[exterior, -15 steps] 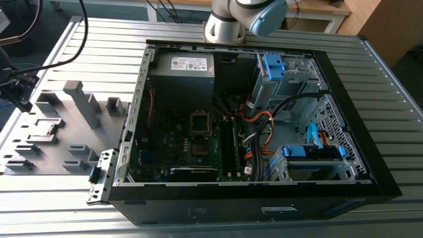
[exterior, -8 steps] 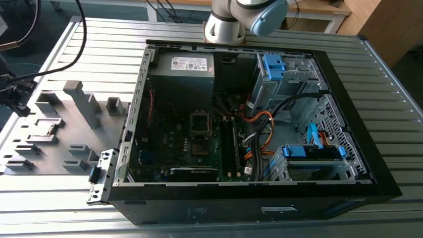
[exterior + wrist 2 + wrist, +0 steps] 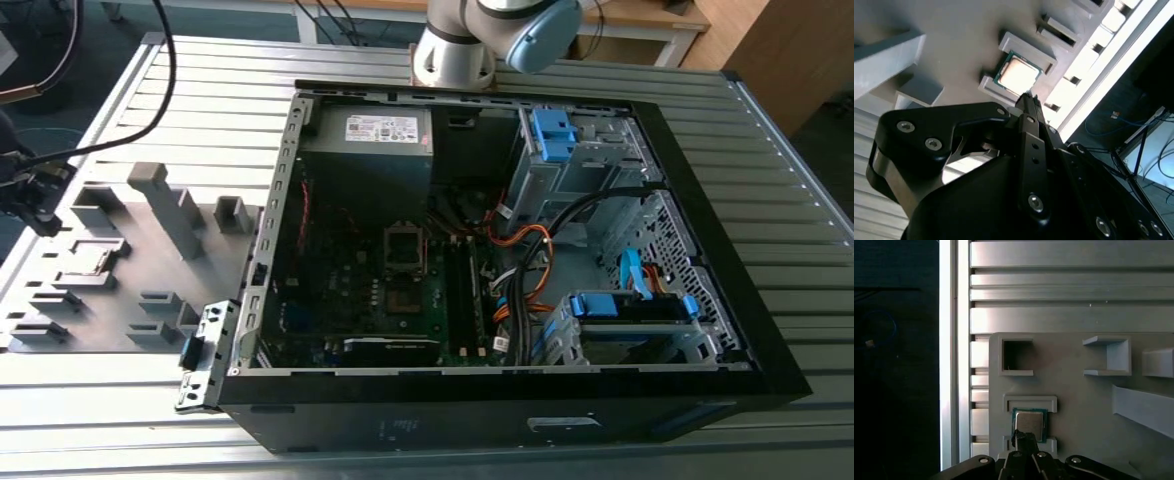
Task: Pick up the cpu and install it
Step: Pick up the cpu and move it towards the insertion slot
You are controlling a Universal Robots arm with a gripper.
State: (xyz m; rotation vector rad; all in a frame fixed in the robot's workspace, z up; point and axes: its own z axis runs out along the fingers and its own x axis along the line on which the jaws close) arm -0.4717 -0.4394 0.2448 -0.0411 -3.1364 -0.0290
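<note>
The cpu [image 3: 1029, 423] lies flat in a recessed seat of the grey fixture tray [image 3: 1079, 405], directly beneath the tip of the gripper [image 3: 1023, 439]. Its fingers [image 3: 1029, 107] are pressed together, clasping nothing; whether they touch the chip cannot be told. The open computer case [image 3: 507, 260] stands well apart.

You won't find any print here that you can read. In the exterior view, at upper middle of the frame, a white label [image 3: 382, 128] sits on the grey power-supply box [image 3: 363, 152], its lettering too small to make out. Near the bottom edge, the black computer case [image 3: 441, 425] carries a faint pale mark [image 3: 398, 431], equally illegible.
</note>
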